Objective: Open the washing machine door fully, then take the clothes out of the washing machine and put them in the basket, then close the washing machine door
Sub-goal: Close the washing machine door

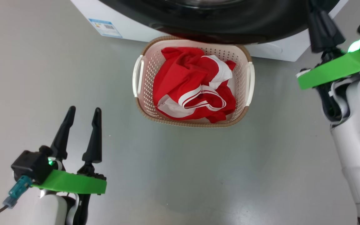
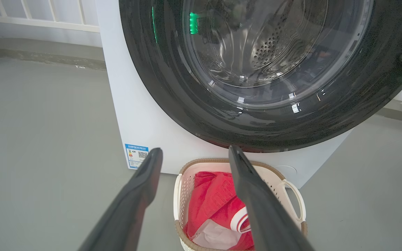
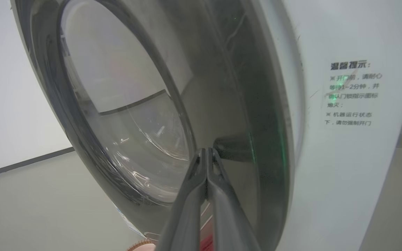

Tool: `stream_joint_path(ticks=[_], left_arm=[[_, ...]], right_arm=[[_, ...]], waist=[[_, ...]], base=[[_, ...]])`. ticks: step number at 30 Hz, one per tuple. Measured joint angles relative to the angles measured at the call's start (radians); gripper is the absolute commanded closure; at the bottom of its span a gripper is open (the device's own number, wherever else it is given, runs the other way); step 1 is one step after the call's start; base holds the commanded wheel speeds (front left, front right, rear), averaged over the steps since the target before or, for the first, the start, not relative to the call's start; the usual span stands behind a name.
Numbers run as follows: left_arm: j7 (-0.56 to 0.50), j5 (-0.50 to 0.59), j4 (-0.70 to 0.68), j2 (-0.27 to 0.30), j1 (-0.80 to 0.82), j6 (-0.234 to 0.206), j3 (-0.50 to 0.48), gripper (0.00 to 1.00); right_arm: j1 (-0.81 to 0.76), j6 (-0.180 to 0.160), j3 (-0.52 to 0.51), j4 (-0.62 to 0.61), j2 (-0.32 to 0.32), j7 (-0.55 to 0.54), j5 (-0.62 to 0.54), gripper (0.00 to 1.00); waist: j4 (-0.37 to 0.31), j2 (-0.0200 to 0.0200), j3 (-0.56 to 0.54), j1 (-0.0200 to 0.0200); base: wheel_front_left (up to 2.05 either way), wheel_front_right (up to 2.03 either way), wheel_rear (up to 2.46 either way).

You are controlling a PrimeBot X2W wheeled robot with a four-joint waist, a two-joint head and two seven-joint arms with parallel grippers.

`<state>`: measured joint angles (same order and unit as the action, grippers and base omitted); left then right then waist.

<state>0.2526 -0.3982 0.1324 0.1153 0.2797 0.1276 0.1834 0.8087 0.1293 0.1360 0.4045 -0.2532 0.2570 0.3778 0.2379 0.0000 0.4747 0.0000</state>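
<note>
The cream basket [image 1: 195,123] stands on the floor right in front of the washing machine [image 1: 130,28], with the red and white clothes [image 1: 186,78] heaped inside it. The washing machine door [image 1: 230,25] lies against the machine's white front [image 2: 141,118]; through its glass [image 2: 257,45] the steel drum shows. My right gripper [image 3: 206,150] is shut with nothing in it. Its tips rest at the door's black rim [image 3: 250,104], beside a dark recess. My left gripper [image 1: 84,109] hangs open and holds nothing, low at the left. It points toward the basket [image 2: 208,161] and the clothes [image 2: 211,198].
A blue label [image 2: 136,155] sits low on the machine's front corner, and printed text [image 3: 352,94] is beside the door. A white railing [image 2: 47,14] runs behind the machine at the left. Grey floor [image 1: 198,175] spreads around the basket.
</note>
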Motion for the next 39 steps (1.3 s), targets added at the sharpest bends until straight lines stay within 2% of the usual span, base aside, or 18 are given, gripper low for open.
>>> stream_joint_path(ticks=[16,27,28,29,30,31,32,33,39], left_arm=[[0.0,-0.012,-0.025,-0.022,0.056,0.0,0.03,0.0],[0.0,-0.013,-0.017,-0.029,0.06,0.0,0.025,0.0],[0.0,-0.013,-0.013,-0.029,0.06,0.0,0.024,0.0],[0.0,-0.013,-0.008,-0.029,0.06,0.0,0.022,0.0],[0.0,-0.013,-0.005,-0.028,0.06,0.0,0.022,0.0],[0.0,-0.013,-0.001,-0.028,0.059,0.0,0.023,0.0],[0.0,-0.013,0.004,-0.027,0.059,0.0,0.022,0.0],[0.0,-0.013,0.008,-0.026,0.058,0.0,0.022,0.0],[0.0,-0.013,0.044,-0.002,0.051,0.0,0.016,0.0]], right_arm=[[0.145,0.004,-0.062,0.008,-0.018,0.0,-0.032,1.0],[0.142,0.004,-0.017,0.003,-0.019,0.0,-0.044,1.0],[0.128,0.004,-0.012,0.0,-0.019,0.0,-0.043,0.89],[0.109,0.004,-0.006,0.0,-0.019,0.0,-0.043,0.73],[0.087,0.004,-0.002,-0.001,-0.019,0.0,-0.041,0.52],[0.063,0.003,0.001,-0.003,-0.019,0.0,-0.039,0.52],[0.039,0.003,0.002,-0.007,-0.018,0.0,-0.035,0.07],[0.017,0.003,0.003,-0.011,-0.018,0.0,-0.033,0.0],[-0.113,0.003,0.015,-0.032,-0.014,0.0,-0.02,0.0]], waist=[[0.048,0.0,0.074,0.0],[0.044,0.0,0.069,0.0],[0.042,0.0,0.063,0.0],[0.04,0.0,0.056,0.0],[0.038,0.0,0.049,0.0],[0.035,0.0,0.041,0.0],[0.033,0.0,0.033,0.0],[0.03,0.0,0.025,0.0],[0.01,0.0,-0.027,0.0]], base=[[0.0,0.0,0.0],[0.0,0.0,0.0],[0.0,0.0,0.0],[0.0,0.0,0.0],[0.0,0.0,0.0],[0.0,0.0,0.0],[0.0,0.0,0.0],[0.0,0.0,0.0],[0.0,0.0,0.0]])
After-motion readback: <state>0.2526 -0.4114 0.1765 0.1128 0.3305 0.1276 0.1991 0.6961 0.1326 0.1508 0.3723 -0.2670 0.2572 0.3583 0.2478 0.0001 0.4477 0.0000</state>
